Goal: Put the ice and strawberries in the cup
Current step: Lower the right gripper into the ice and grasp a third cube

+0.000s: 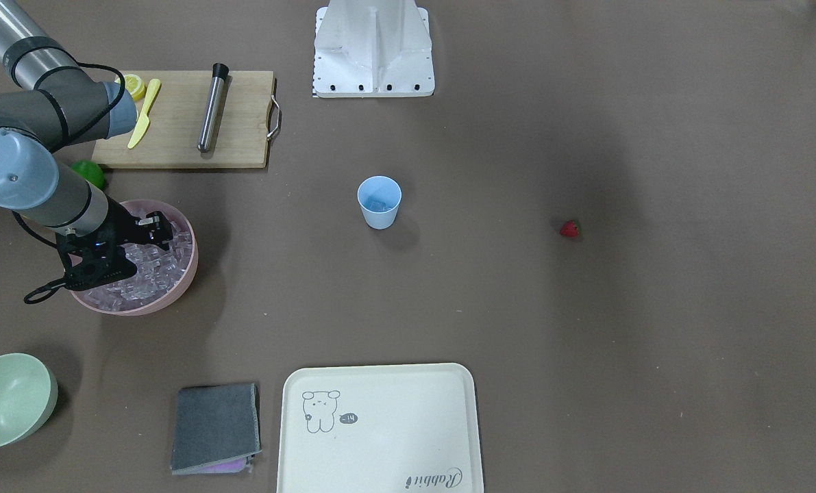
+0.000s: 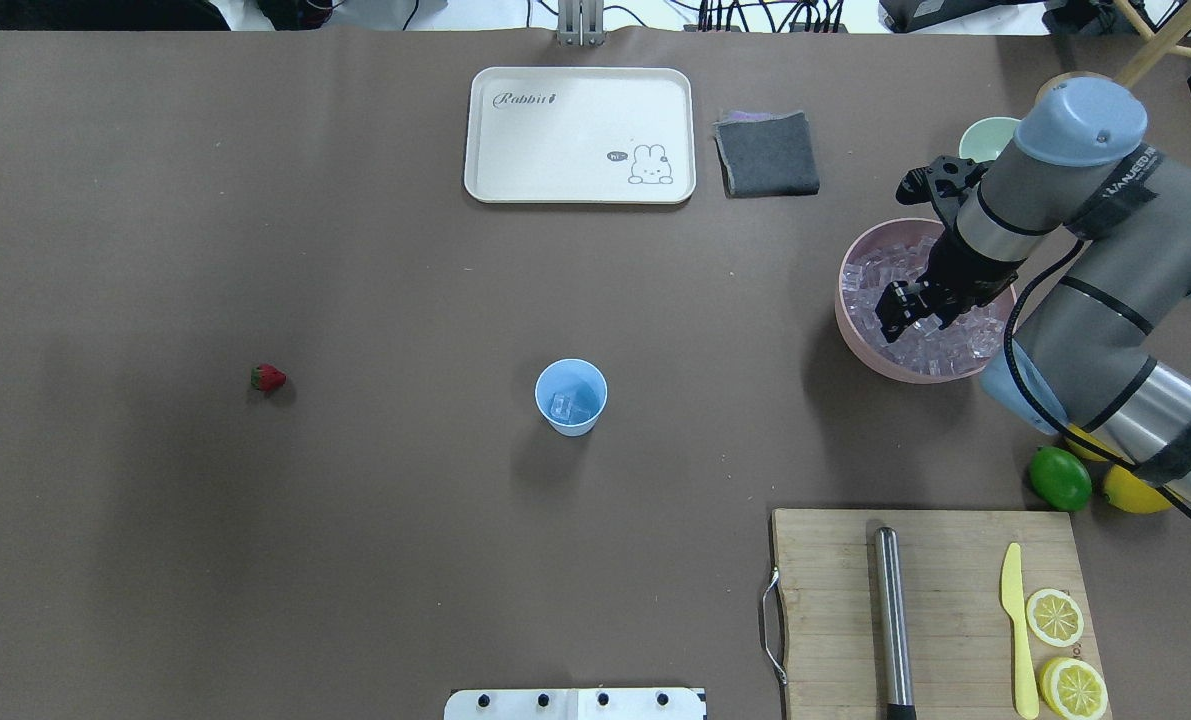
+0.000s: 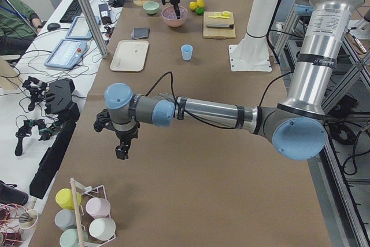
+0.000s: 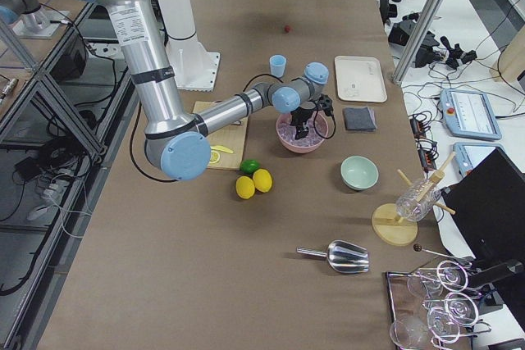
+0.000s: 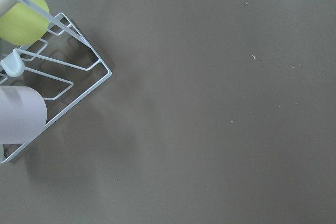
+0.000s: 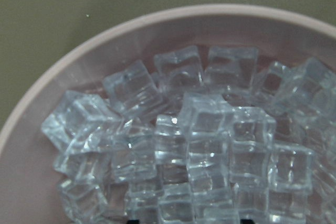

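The light-blue cup (image 2: pixel 570 397) stands upright mid-table and holds a few ice cubes (image 2: pixel 564 406); it also shows in the front view (image 1: pixel 379 202). The pink bowl (image 2: pixel 855 340) is full of ice (image 6: pixel 199 129). My right gripper (image 2: pixel 907 316) hangs low over the ice in that bowl with its jaws apart and nothing between them; it also shows in the front view (image 1: pixel 164 231). The red strawberry (image 2: pixel 267 377) lies alone on the table far to the cup's left. My left gripper (image 3: pixel 121 153) hovers over bare table far from these; I cannot tell whether it is open or shut.
A cutting board (image 2: pixel 945 560) carries a metal muddler (image 2: pixel 891 610), a yellow knife (image 2: pixel 1017 625) and lemon slices (image 2: pixel 1055 617). A lime (image 2: pixel 1060 478) and a lemon lie by the right arm. A cream tray (image 2: pixel 580 135), a grey cloth (image 2: pixel 767 153), a green bowl (image 1: pixel 7 400) and a cup rack (image 5: pixel 47 82) are there too.
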You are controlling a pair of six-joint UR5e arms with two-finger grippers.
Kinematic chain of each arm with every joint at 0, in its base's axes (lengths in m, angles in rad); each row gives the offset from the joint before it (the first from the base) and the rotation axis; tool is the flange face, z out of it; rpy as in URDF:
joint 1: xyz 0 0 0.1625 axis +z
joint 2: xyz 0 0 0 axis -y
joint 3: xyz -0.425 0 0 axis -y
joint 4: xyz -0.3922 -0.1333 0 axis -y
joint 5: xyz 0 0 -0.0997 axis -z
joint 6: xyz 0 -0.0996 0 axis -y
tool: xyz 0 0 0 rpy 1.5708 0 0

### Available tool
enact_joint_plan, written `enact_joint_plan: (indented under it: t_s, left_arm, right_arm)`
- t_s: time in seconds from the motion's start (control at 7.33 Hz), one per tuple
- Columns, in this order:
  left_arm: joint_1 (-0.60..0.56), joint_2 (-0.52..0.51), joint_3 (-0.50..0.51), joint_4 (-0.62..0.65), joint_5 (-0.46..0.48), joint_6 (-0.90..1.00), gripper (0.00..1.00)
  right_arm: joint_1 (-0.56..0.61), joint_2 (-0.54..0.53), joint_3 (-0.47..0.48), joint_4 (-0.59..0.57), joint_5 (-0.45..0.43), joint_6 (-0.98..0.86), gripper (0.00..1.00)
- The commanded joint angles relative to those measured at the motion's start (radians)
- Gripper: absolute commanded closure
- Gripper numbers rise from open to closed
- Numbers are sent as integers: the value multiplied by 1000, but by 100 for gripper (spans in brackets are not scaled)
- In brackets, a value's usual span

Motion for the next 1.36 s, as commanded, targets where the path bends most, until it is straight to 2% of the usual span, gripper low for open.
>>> enact_joint_plan:
  t_s: [0.0, 0.27, 0.41, 0.68, 1.09, 1.23]
  left_arm:
    - [1, -6, 0, 2, 0, -3, 2]
    - [1, -17, 2, 3, 0, -6, 2]
    - [1, -17, 2, 3, 0, -8, 2]
    - [1, -17, 2, 3, 0, -8, 2]
    - [1, -17, 2, 2, 0, -8, 2]
    - [1, -17, 3, 2, 2, -8, 2]
  right_arm:
    - [4, 10, 2, -49, 6, -3, 71]
    - [11, 13, 8, -57, 18, -4, 96]
    - [16, 13, 8, -59, 35, -4, 100]
    - [28, 57, 11, -138, 52, -6, 100]
    - [54, 85, 49, -158, 87, -6, 100]
    - [65, 142, 66, -199, 113, -6, 100]
